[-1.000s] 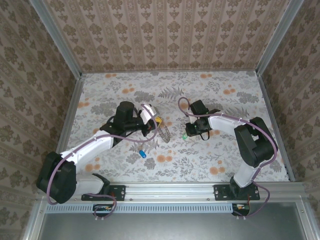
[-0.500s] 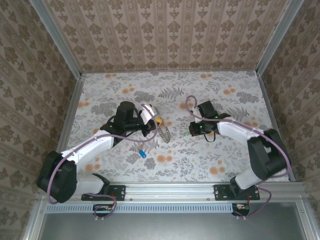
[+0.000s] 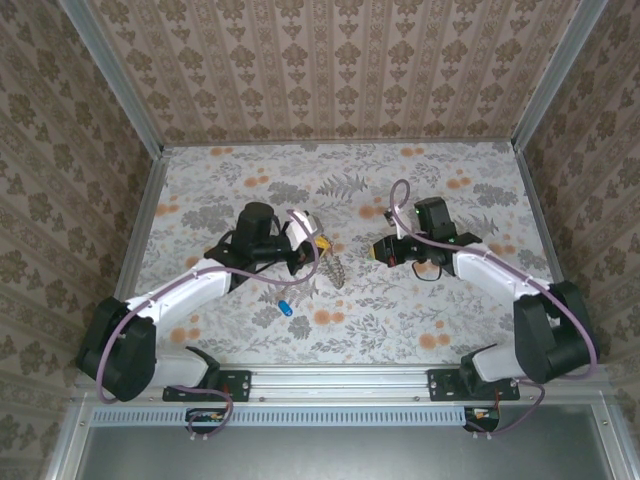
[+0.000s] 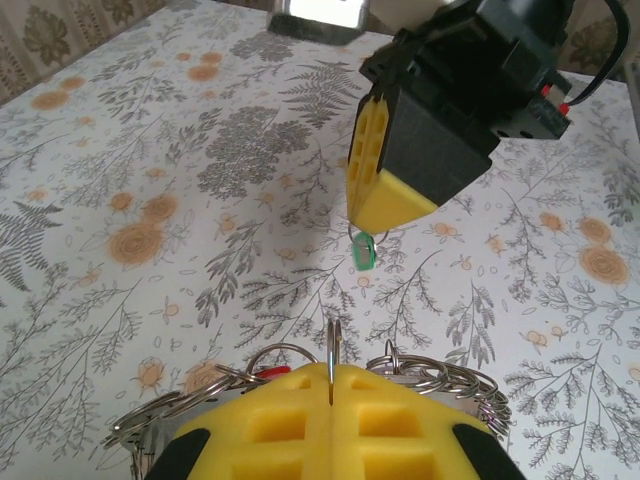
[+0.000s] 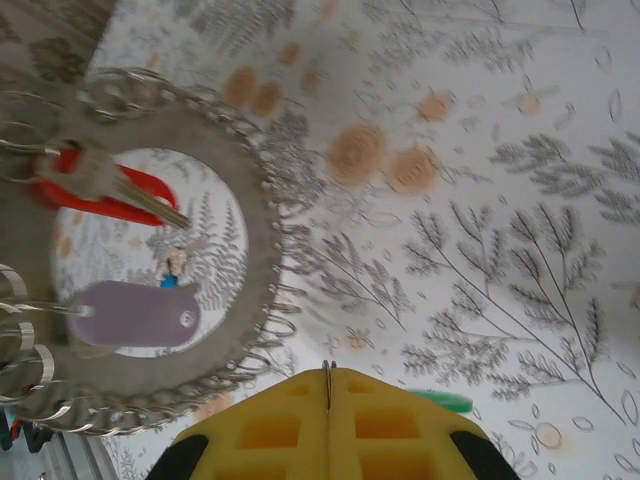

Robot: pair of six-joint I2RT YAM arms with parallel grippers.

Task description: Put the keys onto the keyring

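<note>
My left gripper [image 3: 306, 243] is shut on the keyring [image 5: 255, 250], a large grey ring strung with several small split rings [image 3: 336, 268]. Its thin edge stands between the yellow pads [image 4: 290, 415]. A red key [image 5: 105, 195] and a purple tag [image 5: 130, 312] hang on the ring. My right gripper [image 3: 379, 250] faces it from the right, shut on the small ring of a green key [image 4: 363, 251] that dangles below its tips [image 4: 366, 215]. The green head [image 5: 442, 401] peeks out beside my right pads [image 5: 400, 430]. A blue key [image 3: 285, 307] lies on the table.
The floral table [image 3: 440, 320] has open room along its front and right. Patterned walls and metal rails [image 3: 145, 230] close it in on three sides. Both arms' purple cables [image 3: 400, 195] arch above the wrists.
My right gripper has shut on the green key and lifted it off the table, swinging up and back while its arm stretched out to the right. The left arm has hardly moved.
</note>
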